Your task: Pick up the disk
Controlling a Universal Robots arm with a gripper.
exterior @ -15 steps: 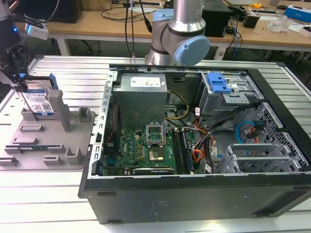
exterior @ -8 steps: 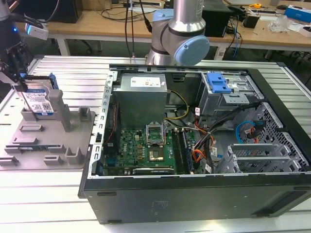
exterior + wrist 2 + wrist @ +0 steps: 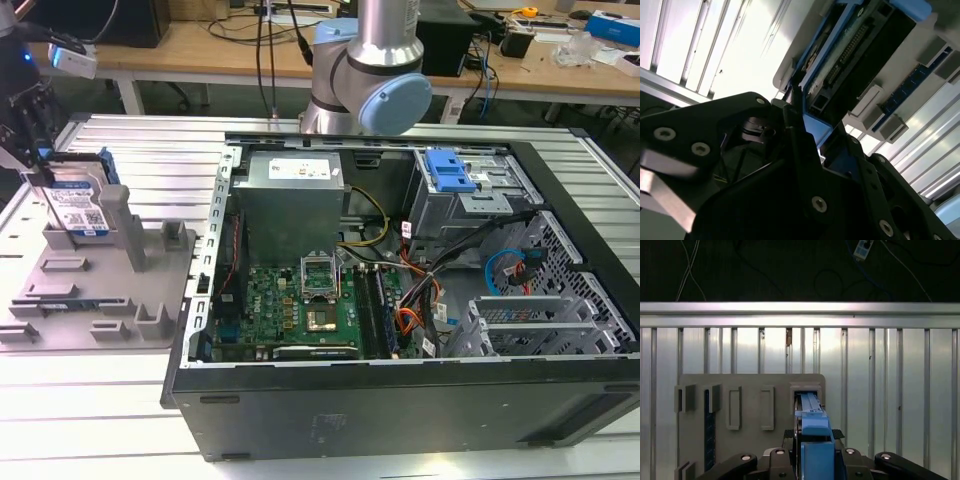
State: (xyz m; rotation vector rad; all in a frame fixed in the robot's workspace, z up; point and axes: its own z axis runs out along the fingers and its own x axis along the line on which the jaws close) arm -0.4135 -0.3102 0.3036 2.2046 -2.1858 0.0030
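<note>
We judged that the black jaws [image 3: 812,460], clamped on the flat silver disk [image 3: 75,205] with blue rails, risked snagging it in the grey slotted fixture [image 3: 150,290].

The end effector [image 3: 40,170] hangs over the bench's corner at the exterior view's left, pointing down, its black fingers [image 3: 790,460] clamped on the upright disk [image 3: 75,205].

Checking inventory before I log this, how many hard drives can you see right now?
1. The disk stands on edge on the grey fixture tray at the exterior view's left, by the gripper. More may sit hidden in the computer case's drive bays.
</note>
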